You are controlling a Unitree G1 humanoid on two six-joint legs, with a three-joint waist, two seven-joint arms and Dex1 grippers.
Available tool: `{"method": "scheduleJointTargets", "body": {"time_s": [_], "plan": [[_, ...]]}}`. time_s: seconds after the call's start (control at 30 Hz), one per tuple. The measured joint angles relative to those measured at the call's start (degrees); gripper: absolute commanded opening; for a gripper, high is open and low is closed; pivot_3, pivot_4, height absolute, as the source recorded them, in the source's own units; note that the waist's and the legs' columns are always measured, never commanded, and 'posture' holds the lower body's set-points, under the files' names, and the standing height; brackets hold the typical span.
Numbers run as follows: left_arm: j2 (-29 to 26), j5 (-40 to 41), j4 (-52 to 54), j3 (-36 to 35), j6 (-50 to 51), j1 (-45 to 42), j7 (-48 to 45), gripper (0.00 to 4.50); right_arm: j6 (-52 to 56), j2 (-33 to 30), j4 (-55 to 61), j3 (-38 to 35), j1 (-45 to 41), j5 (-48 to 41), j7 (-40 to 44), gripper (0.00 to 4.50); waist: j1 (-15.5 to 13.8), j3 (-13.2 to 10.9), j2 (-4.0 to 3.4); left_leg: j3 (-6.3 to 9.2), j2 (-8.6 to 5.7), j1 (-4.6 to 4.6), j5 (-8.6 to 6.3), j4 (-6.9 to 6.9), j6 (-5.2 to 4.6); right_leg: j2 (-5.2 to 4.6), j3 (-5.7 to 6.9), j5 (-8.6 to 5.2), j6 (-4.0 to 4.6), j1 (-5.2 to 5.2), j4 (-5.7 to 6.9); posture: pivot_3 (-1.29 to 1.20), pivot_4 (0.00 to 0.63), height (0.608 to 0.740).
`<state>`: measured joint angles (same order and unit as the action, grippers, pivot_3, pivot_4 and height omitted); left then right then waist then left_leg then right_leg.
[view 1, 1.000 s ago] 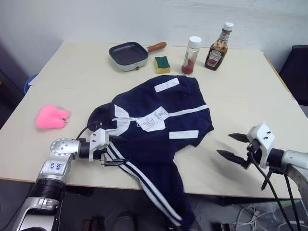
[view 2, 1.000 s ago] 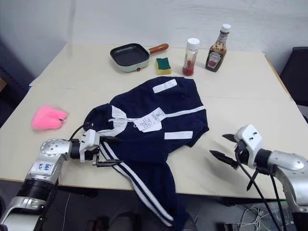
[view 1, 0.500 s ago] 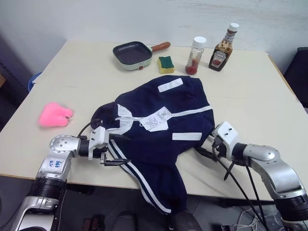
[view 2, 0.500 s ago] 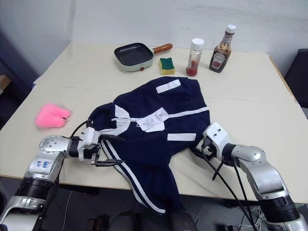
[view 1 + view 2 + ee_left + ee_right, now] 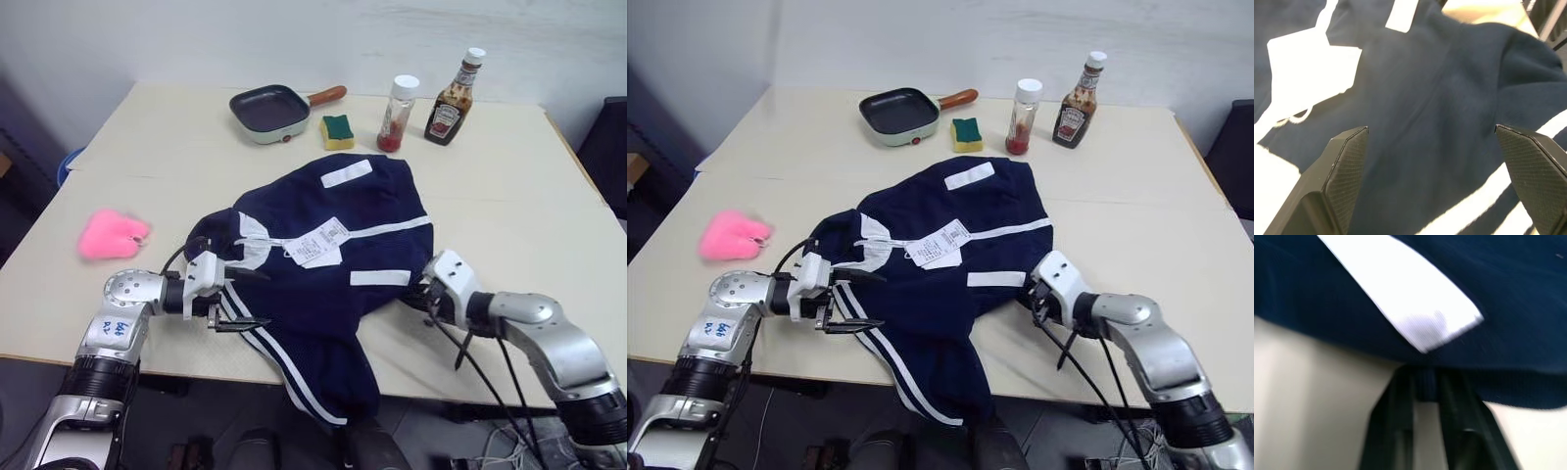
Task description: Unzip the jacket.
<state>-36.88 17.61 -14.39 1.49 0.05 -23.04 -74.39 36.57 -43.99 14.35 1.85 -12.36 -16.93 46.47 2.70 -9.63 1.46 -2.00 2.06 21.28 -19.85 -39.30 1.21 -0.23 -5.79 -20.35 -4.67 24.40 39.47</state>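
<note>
Jacket (image 5: pixel 333 245) mid-frame looks soft, floppy, will bunch; paper tag near collar. Right gripper (image 5: pixel 1425 382) pinched on its hem; left gripper (image 5: pixel 240 299) spread wide over sleeve.

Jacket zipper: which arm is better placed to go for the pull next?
Probably left. The left gripper is open beside the collar, where the zipper starts. The right gripper is shut on the jacket hem, holding it.

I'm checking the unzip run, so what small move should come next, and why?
Probably close the left gripper on the jacket near its collar. The right gripper is already shut on the jacket's hem, while the left one hangs open over the fabric, gripping nothing.
</note>
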Motion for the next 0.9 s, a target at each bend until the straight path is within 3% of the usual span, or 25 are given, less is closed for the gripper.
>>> {"method": "scheduleJointTargets", "body": {"time_s": [0.1,0.17,0.37,0.47,0.57,0.7,0.83,0.9], "plan": [[0.08,-0.09,-0.13,0.23,0.58,-0.10,0.21,4.33,-1.20,-2.72,0.08,-2.00,1.93,-1.98,4.37,0.04,-0.19,0.00,0.00,0.01,-0.04,0.01,-0.01,0.00,-0.03,-0.02,0.02,0.00,0.00,0.00,-0.02,0.00,0.150,0.740],[0.00,-0.19,-0.34,0.42,0.80,-0.04,0.09,4.33,-4.30,-7.03,2.75,-6.38,6.96,-7.05,13.81,0.04,-0.76,0.00,0.00,0.03,-0.08,0.02,-0.01,0.05,-0.03,-0.02,0.04,0.00,-0.01,0.00,-0.05,0.00,0.150,0.740],[-1.53,-0.53,-2.62,0.59,-0.13,0.19,-1.02,4.33,-5.50,-18.88,6.14,-16.79,18.77,-12.22,29.59,0.04,-1.07,-0.03,0.05,0.11,-0.15,-0.07,0.04,0.05,-0.14,-0.09,0.09,0.01,-0.03,-0.17,-0.16,0.00,0.150,0.740],[-2.07,-0.53,-2.63,0.54,-0.63,0.19,-1.58,4.33,-10.23,-20.72,7.11,-20.03,26.54,-9.63,32.80,0.04,-1.14,-0.03,0.06,0.17,-0.16,-0.06,0.04,0.09,-0.14,-0.08,0.14,0.01,-0.03,-0.21,-0.23,0.00,0.150,0.740],[-2.34,-0.51,-2.72,0.52,-0.62,0.41,-2.07,4.33,-19.28,-19.75,5.04,-19.82,27.06,-3.73,30.71,0.04,-1.10,-0.03,0.07,0.15,-0.25,-0.08,0.06,0.08,-0.18,-0.16,0.12,0.04,-0.09,-0.27,-0.28,0.00,0.150,0.740],[-2.75,-0.24,-2.06,0.60,0.85,1.02,-3.40,4.41,-27.57,-15.66,1.11,-18.41,28.42,1.25,26.58,1.01,-1.10,-0.02,0.08,0.20,-0.23,-0.10,0.07,0.09,-0.17,-0.15,0.17,0.05,-0.10,-0.31,-0.31,0.00,0.150,0.740],[-7.34,1.83,1.17,0.73,9.15,2.12,-5.96,4.50,-23.57,-15.05,6.88,-21.36,39.11,-3.55,29.45,2.29,-1.17,-0.04,0.03,0.34,-0.22,-0.07,0.07,0.15,-0.17,-0.17,0.26,0.04,-0.10,-0.35,-0.34,0.00,0.150,0.740],[-10.60,3.88,4.12,0.45,14.21,3.19,-7.57,4.50,-19.13,-14.68,10.96,-26.42,43.56,-8.18,31.24,3.00,-1.00,-0.05,0.00,0.42,-0.21,-0.24,0.07,0.15,-0.17,-0.20,0.31,0.04,-0.10,-0.63,-0.49,0.00,0.150,0.740]]}}
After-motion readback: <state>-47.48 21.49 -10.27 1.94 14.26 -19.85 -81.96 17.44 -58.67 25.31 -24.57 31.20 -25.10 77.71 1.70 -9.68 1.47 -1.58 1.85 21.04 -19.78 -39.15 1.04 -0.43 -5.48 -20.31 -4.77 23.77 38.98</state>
